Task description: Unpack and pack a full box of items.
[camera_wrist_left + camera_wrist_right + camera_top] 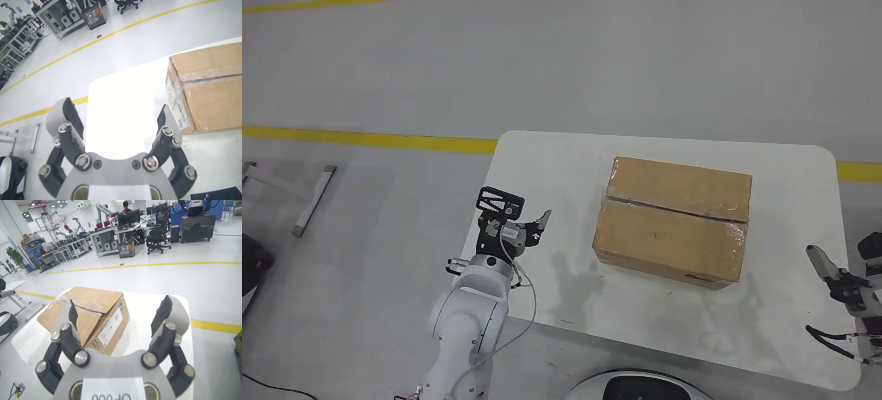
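Note:
A brown cardboard box [674, 220] sits closed on the white table [552, 180], its two top flaps meeting along a seam covered with clear tape; it also appears in the left wrist view [208, 85] and the right wrist view [88, 315]. My left gripper [514, 212] hovers open at the table's left edge, well apart from the box, nothing between its fingers [71, 115]. My right gripper [832, 300] stands open at the table's right front corner, empty, with the box beyond its fingertips [166, 311].
White labels are stuck on the box's short sides [110, 328]. The table has bare room left of the box and along its front edge. A yellow floor line [362, 137] runs behind the table. A metal frame [312, 200] lies on the floor at left.

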